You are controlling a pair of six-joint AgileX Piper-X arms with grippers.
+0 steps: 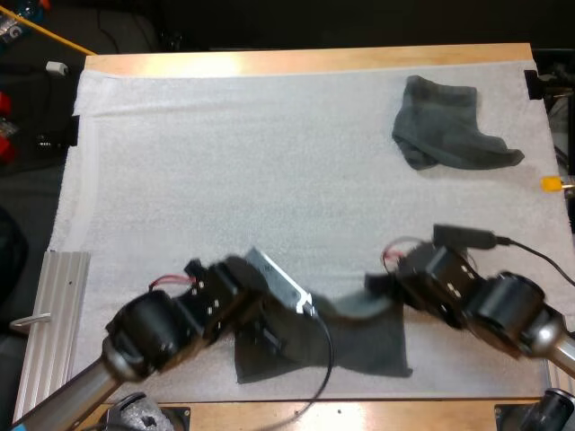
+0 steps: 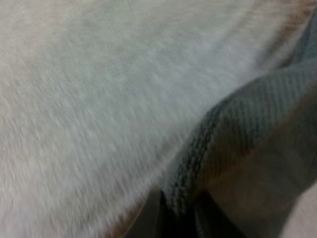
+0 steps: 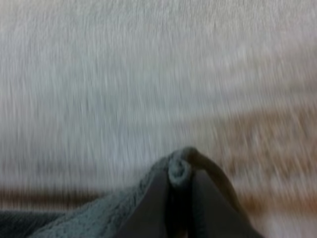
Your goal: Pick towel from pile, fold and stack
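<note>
left gripper [image 2: 176,218] is clenching the hem of the dark grey-green cloth towel [image 1: 368,346] at the white mat's [image 1: 252,162] near edge | right gripper [image 3: 179,198] is pinching its bunched corner | crumpled grey-green towel [image 1: 449,126] is lying at the mat's far right

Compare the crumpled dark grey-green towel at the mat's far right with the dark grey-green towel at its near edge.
The far towel is bunched in a heap; the near towel is hanging between the grippers. The far towel lies free; the near towel is pinched by the left gripper and the right gripper. Both are dark grey-green cloth.
</note>
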